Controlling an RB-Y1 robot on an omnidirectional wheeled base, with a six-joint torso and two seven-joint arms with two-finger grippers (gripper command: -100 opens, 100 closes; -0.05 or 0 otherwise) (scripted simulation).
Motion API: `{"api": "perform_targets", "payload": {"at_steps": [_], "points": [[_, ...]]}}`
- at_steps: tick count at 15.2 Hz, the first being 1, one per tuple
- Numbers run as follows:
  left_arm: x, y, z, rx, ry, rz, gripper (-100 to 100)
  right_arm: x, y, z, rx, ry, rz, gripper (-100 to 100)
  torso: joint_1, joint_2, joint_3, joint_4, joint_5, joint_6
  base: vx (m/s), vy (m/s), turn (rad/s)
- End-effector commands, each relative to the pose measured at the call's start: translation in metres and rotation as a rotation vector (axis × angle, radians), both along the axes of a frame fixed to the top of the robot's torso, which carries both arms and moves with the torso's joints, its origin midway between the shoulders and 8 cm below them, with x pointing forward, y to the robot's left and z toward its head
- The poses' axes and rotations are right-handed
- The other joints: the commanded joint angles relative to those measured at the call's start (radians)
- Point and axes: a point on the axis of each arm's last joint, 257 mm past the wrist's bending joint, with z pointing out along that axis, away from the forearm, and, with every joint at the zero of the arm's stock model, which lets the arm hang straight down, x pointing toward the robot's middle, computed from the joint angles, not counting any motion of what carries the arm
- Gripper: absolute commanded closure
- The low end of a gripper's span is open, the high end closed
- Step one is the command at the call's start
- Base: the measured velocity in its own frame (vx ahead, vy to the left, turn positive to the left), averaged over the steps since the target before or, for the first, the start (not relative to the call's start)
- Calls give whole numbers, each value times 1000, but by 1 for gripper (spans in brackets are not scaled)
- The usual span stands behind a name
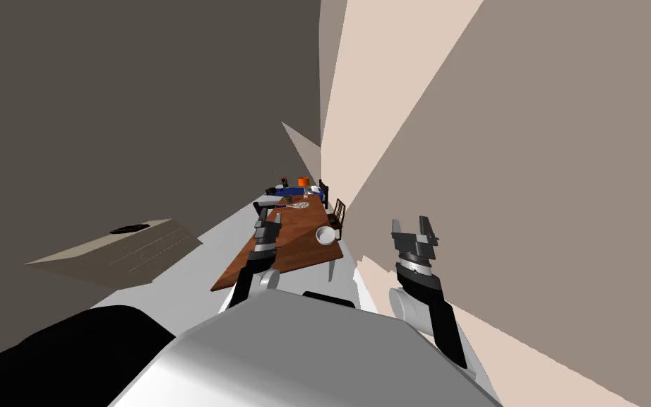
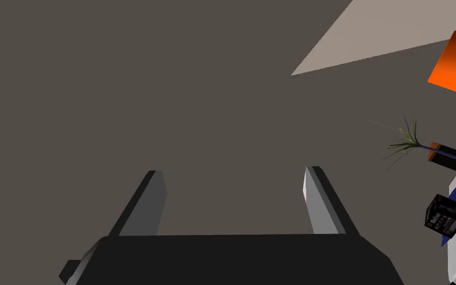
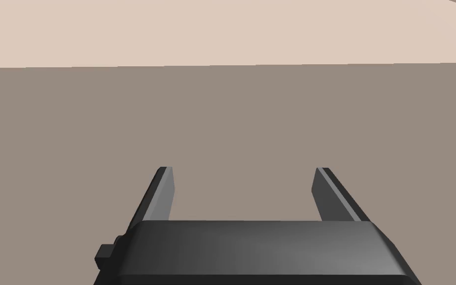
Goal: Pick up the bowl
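A white bowl (image 1: pixel 325 235) is seen on a brown table (image 1: pixel 290 256), near its near right corner, upright with the mouth upward; being round, no long axis is shown. The table runs away along a beige wall, with a dark chair (image 1: pixel 338 210) just beyond the bowl and an orange object (image 1: pixel 303 181) at the far end. The left gripper (image 1: pixel 269 225) is held over the table's left side, apart from the bowl, fingers spread wide and empty. The right gripper (image 1: pixel 414 226) is held off the table by the wall, likewise wide and empty.
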Motion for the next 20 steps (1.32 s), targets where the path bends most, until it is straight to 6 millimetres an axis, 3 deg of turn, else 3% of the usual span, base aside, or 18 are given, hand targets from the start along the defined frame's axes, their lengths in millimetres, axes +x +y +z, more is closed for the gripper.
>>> {"api": "perform_targets", "payload": {"at_steps": [1, 10, 20], "points": [[5, -3, -3, 33, 22, -19, -100, 0, 0, 0, 0, 0, 0, 0, 0, 0, 0, 0, 0, 0, 2, -5, -7], [46, -5, -45, 153, 202, -67, -100, 0, 0, 0, 0, 0, 0, 0, -2, -1, -1, 0, 0, 0, 8, -29, -20], [91, 19, -105, 199, 428, -45, -100, 0, 0, 0, 0, 0, 0, 0, -2, -1, -1, 0, -1, 0, 11, -37, -25]]}}
